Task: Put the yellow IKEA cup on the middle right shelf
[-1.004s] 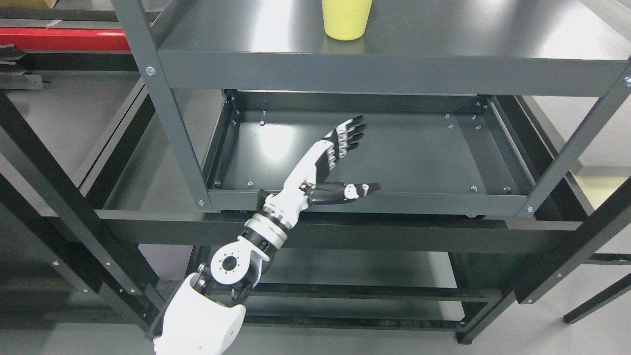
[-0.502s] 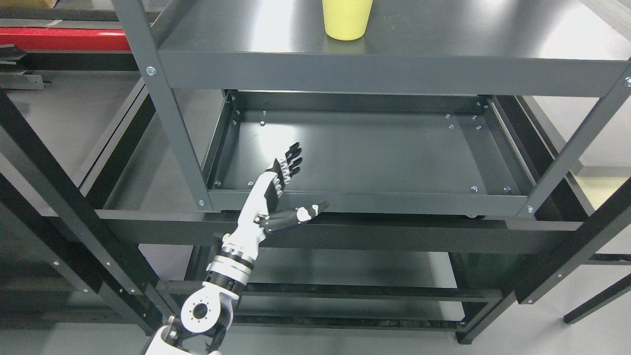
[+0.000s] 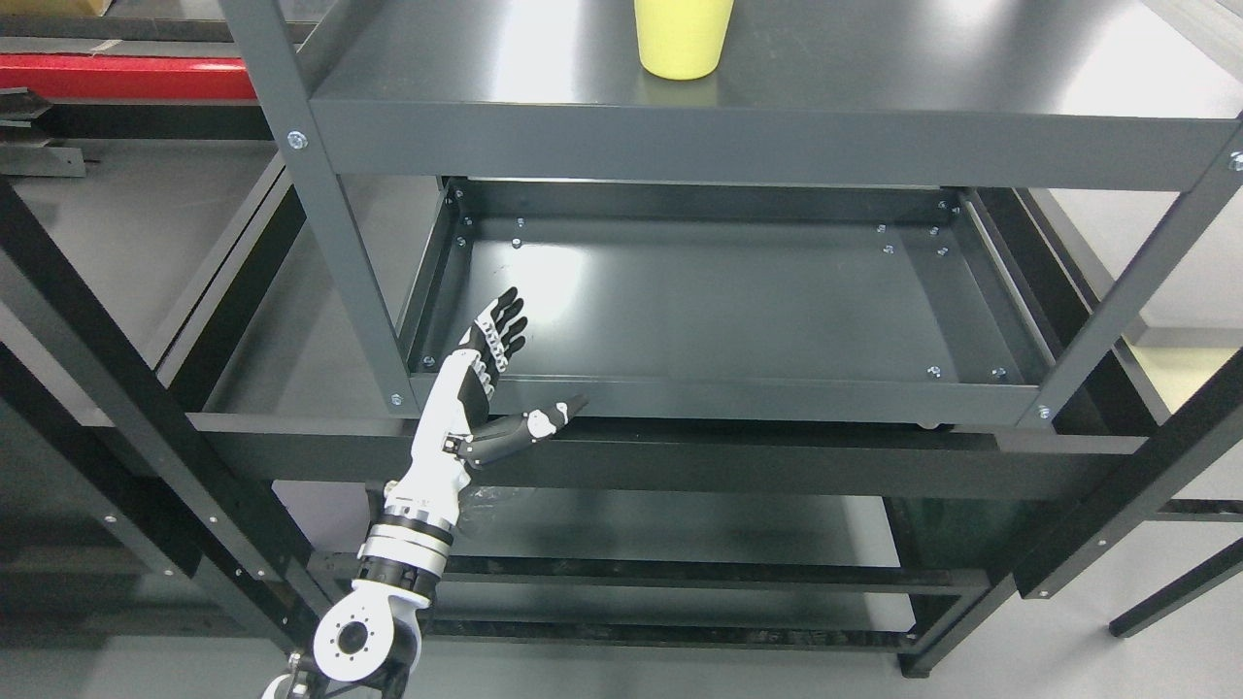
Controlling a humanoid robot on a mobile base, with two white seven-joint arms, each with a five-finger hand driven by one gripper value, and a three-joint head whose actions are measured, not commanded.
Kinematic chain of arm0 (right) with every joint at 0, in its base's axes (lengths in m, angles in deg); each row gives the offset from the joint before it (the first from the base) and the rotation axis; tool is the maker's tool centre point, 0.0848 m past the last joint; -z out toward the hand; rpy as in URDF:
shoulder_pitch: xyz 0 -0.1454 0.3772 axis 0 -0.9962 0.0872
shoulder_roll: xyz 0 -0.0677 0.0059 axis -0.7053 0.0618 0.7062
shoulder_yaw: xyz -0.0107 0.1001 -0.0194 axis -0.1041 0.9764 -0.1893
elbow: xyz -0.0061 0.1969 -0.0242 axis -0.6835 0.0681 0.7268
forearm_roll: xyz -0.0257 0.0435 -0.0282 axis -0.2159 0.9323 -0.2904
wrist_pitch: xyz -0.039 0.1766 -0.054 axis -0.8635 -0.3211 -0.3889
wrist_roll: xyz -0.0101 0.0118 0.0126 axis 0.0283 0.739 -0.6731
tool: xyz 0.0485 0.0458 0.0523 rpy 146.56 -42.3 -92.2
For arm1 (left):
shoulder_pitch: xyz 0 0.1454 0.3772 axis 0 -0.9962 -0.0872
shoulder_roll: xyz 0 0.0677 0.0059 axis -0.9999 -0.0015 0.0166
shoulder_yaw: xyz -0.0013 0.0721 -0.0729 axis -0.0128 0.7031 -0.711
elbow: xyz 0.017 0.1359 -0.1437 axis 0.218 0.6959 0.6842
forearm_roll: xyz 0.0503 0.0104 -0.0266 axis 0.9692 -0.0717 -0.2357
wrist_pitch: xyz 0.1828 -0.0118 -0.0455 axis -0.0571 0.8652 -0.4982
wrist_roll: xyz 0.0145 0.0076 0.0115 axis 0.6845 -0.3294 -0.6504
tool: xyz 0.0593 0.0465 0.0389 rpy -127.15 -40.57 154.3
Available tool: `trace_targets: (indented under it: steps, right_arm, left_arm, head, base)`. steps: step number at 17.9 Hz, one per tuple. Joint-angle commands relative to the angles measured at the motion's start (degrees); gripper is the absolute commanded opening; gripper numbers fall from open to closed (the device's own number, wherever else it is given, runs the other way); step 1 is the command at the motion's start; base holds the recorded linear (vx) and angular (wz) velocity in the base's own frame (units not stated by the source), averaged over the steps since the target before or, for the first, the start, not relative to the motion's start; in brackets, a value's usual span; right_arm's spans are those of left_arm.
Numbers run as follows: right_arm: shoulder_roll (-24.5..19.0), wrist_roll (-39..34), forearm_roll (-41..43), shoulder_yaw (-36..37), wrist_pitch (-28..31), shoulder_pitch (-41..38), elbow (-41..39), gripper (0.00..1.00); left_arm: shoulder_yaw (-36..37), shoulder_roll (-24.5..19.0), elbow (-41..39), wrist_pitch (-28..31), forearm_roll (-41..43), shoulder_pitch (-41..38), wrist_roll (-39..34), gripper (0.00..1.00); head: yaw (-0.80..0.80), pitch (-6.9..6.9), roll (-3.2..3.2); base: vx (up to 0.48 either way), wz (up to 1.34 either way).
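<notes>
Standing on shelf (image 3: 874,78): yellow cup (image 3: 682,39); L hand (image 3: 478,388) empty.

Left hand (image 3: 476,398) drawn back down-left out of the lower shelf (image 3: 738,398), fingers (image 3: 500,325) still spread

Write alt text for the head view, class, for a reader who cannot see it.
A yellow cup stands on a dark metal shelf. Below it, the robot's left hand hangs open and empty at the front left corner of a bare lower shelf.

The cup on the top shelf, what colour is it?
Plain yellow; the cup shows in the head view.
</notes>
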Motion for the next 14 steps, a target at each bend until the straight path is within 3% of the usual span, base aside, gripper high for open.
trace_targets:
  steps: [1,14]
  right_arm:
    - [1.00,-0.04,1.41,-0.97,0.05,-0.79,0.00,0.99]
    - [1.00,-0.04,1.41,-0.97,0.05,-0.79,0.00,1.00]
  left_arm:
    - [-3.12,-1.00,-2.70,0.20,0.13,-0.45,-0.17,0.99]
    - [-5.49,-1.00,-2.62,0.12,0.13,-1.16,0.35,0.99]
  head:
    - [0.00,0.00,0.00]
    - [0.00,0.00,0.00]
  base:
    - [0.000,0.00]
    - [0.000,0.00]
